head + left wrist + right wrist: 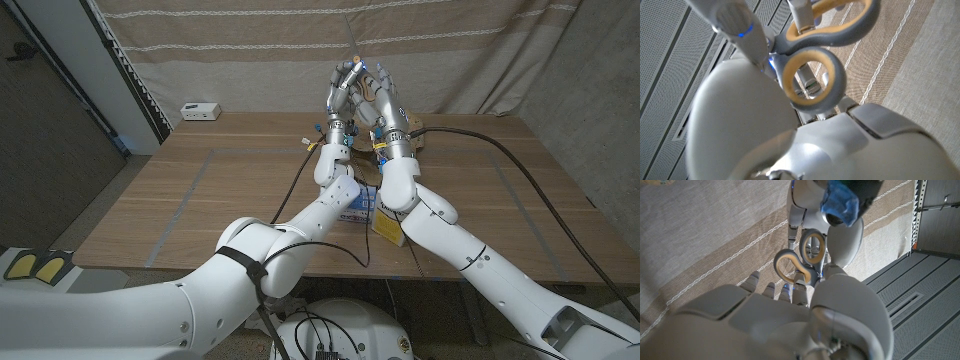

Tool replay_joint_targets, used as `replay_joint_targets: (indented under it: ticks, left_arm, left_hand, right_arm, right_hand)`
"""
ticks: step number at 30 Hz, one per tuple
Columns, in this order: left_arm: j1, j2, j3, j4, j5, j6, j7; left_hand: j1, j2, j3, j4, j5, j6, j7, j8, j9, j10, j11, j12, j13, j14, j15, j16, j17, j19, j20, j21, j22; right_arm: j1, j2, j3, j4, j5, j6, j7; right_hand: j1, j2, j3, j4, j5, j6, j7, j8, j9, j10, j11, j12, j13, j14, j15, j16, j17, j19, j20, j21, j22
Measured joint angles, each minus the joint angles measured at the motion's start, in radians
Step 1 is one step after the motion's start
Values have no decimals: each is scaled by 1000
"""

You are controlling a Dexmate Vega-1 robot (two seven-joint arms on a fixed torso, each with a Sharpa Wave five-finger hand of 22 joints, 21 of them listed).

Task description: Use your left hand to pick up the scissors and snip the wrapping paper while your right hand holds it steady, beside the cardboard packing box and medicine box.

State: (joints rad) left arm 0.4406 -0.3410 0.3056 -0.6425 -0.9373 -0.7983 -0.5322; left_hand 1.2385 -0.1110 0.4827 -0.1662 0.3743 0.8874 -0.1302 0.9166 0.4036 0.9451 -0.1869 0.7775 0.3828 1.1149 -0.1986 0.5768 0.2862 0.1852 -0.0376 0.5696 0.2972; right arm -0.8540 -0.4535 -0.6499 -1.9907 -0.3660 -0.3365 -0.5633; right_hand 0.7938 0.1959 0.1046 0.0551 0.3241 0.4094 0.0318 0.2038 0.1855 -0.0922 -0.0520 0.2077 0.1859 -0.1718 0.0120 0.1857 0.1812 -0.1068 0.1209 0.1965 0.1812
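From the head view, your left hand (342, 92) and right hand (378, 95) are raised together above the far middle of the wooden surface (200, 200), fingers pointing to twelve o'clock, the two hands pressed close side by side. A blue and white medicine box (357, 208) lies on the surface under the forearms, with a yellow item at its four o'clock; a small white device (200, 111) sits at the far left edge. In the left wrist view, the scissors (815, 75) with grey and yellow handle loops sit right at your left hand's fingers, against the curtain. In the right wrist view, the scissors' loops lie between the two hands' fingers; which hand grips them you cannot tell.
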Motion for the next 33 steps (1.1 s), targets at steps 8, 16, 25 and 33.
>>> replay_joint_targets:
  ticks: [8, 16, 25, 33]
  left_arm:
    - [2, 2, 3, -5, 0, 12, -4]
    - [2, 6, 7, -5, -1, 24, -8]
    - [2, 6, 8, -6, -2, 27, -15]
    - [-2, -2, 9, 5, -2, 17, -19]
  left_hand:
    - [0, 0, -3, 3, 101, -7, 7, 34, 91, -33, 17, -14, 135, -107, 30, 145, 134, -70, 2, 45, 104]
    - [4, -4, -15, 15, 19, 22, 10, -36, -47, 34, 12, -68, 23, 24, 38, -50, -46, 36, -3, 11, -49]
    - [10, -10, -15, 15, 11, 22, 10, -39, -61, 42, 10, -71, 13, 48, 32, -63, -66, 43, 0, 11, -60]
    - [11, -11, -17, 17, 11, 22, 10, -39, -62, 42, 10, -75, 13, 54, 21, -63, -66, 43, 0, 11, -60]
  right_arm:
    - [-6, -3, 19, 11, 17, 19, 5]
    - [-13, 2, 31, 27, 27, 52, -24]
    - [-23, 25, 36, 57, 13, 74, -75]
    - [-30, 48, 36, 83, -20, 98, -150]
  right_hand:
    - [36, -9, 25, -17, -8, 40, -28, 8, 0, 40, -33, 10, 0, 0, -22, 0, 0, 29, -10, 8, 0]
    - [100, -46, 24, -78, -8, 90, -32, 20, -2, 102, -81, 29, 0, -2, -38, 8, -5, 86, -35, 16, -5]
    - [144, -67, -6, -127, -2, 201, -28, 39, -2, 218, -104, 56, 0, 70, -46, 8, -4, 159, -59, 24, -5]
    - [161, -76, -20, -141, 2, 274, -12, 50, -2, 275, -92, 70, 0, 119, -46, 15, -4, 202, -54, 31, -5]
